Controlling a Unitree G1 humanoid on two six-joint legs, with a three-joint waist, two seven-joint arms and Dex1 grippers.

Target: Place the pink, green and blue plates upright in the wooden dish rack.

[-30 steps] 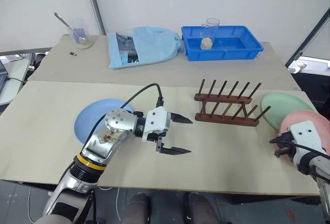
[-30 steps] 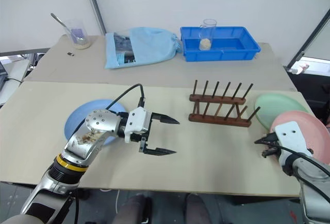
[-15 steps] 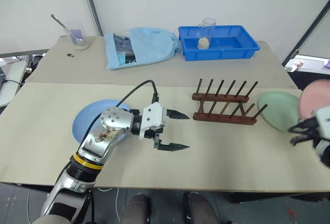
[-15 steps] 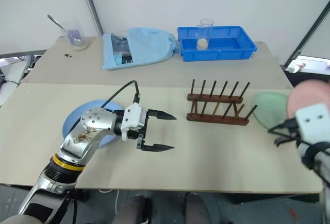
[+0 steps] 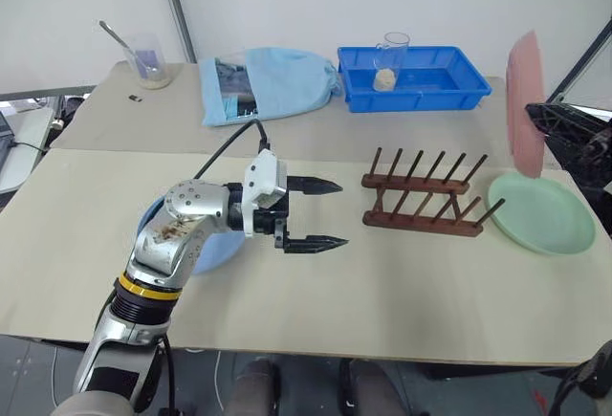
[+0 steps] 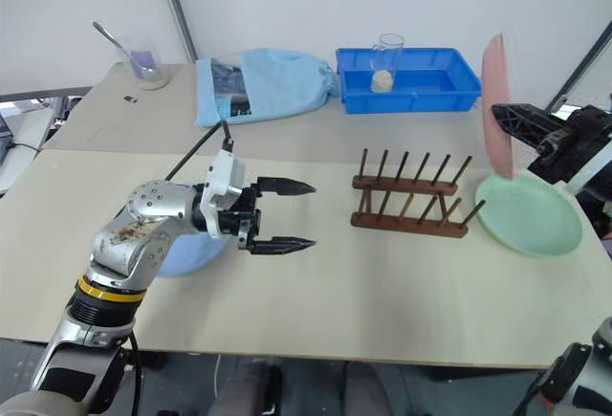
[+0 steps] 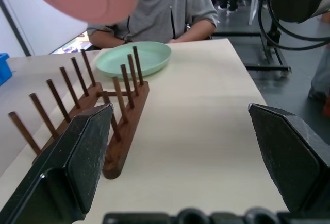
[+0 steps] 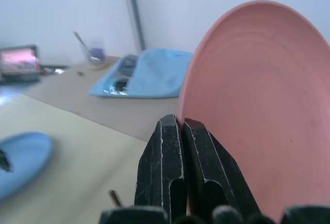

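Above the right end of the wooden dish rack [image 5: 424, 194], the pink plate [image 5: 524, 102] hangs on edge in the air, pinched at its rim by the right gripper [image 8: 183, 131], whose two black fingers are pressed together on the plate's edge. Just beside the rack on that same side, the green plate [image 5: 540, 212] lies flat on the pale table [image 5: 402, 292], close to the rack's end pegs but apart from them.

Left of the rack, the left gripper [image 5: 323, 214] hovers over the table with its fingers spread wide and nothing between them, its tips aimed toward the rack's near end and standing a little way off. Farther left of the rack, partly hidden under the left arm, the blue plate [image 5: 206, 250] rests flat on the table.

The rack itself stands empty, its two rails of upright pegs running side by side.

Behind the rack, toward the wall, a blue tray [image 5: 416, 76] holds a clear glass [image 5: 387, 60]; to the rack's far left sit a light blue cloth bag [image 5: 268, 81] and a beaker with a spoon [image 5: 148, 60]. Beyond the rack in the left wrist view, a person in a grey shirt [image 7: 170, 7] sits at the table's end.
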